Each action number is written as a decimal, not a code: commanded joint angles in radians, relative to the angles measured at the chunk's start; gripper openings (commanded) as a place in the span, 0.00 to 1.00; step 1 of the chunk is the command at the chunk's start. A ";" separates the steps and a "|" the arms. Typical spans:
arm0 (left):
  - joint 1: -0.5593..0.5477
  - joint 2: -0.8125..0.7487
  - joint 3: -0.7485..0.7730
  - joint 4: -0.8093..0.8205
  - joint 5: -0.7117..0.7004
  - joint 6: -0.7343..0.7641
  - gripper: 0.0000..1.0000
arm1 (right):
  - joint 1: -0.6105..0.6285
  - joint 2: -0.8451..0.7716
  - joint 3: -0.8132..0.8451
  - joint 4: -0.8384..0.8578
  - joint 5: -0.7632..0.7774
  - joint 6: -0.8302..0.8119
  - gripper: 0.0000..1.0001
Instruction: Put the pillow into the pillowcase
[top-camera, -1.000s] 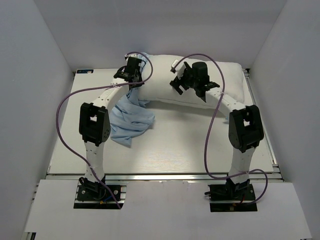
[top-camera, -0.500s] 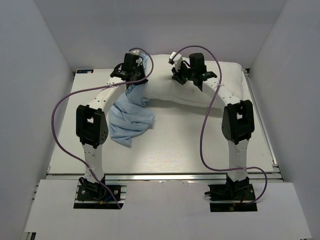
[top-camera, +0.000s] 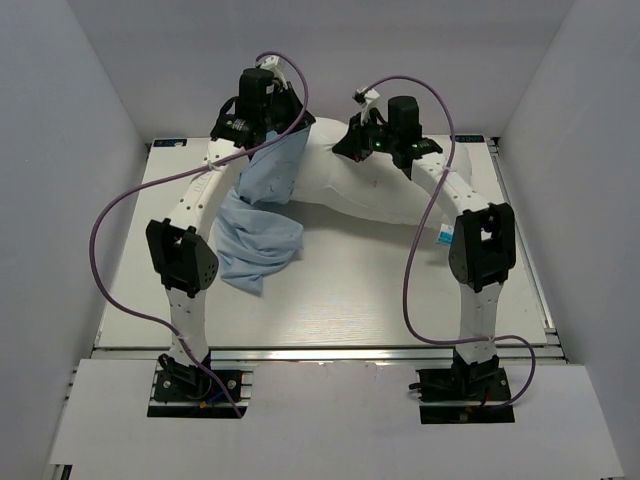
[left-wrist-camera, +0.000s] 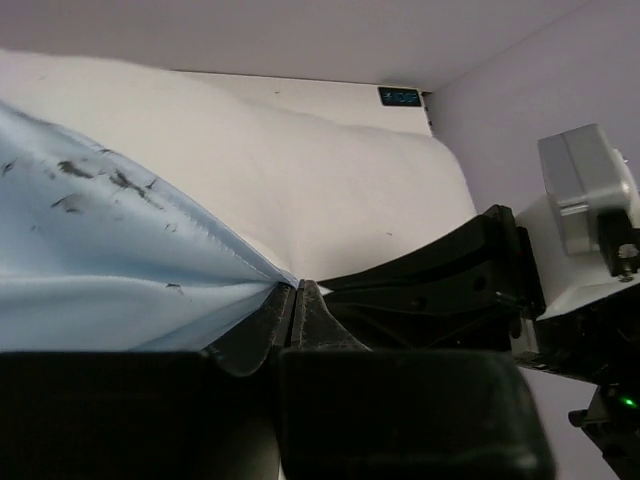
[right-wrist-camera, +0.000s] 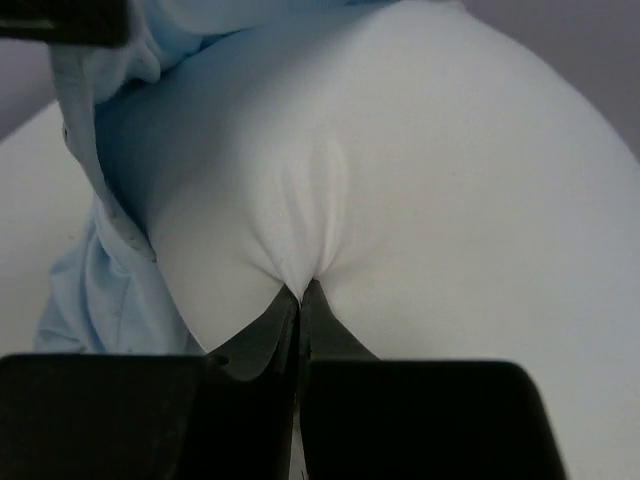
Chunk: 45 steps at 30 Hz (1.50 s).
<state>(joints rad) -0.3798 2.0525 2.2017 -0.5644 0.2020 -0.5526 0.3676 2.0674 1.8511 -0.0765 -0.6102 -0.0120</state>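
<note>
pillow (top-camera: 375, 195) | left end lifted since before, right claw (right-wrist-camera: 300, 296) pinching it | left claw (left-wrist-camera: 293, 298) clamps raised pillowcase (top-camera: 262, 222) edge

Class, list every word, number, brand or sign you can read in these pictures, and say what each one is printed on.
No text can be read anywhere.
Dark sticker at a far corner of the table: bluish marks, too blurred to read.
Small blue-and-white tag beside the pillow: too small to read.
</note>
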 joint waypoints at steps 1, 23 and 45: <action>-0.013 -0.028 0.024 0.026 0.071 -0.062 0.09 | 0.008 -0.145 0.046 0.246 -0.150 0.243 0.00; -0.185 -0.034 -0.197 0.205 0.160 -0.259 0.06 | 0.054 -0.420 -0.581 0.418 0.013 0.121 0.00; -0.212 -0.351 -0.950 0.324 -0.019 -0.320 0.15 | -0.091 -0.797 -0.840 0.023 -0.221 -0.522 0.58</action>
<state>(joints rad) -0.5999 1.7649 1.3087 -0.2173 0.2676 -0.8776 0.3279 1.3357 0.9844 0.0227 -0.7673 -0.4313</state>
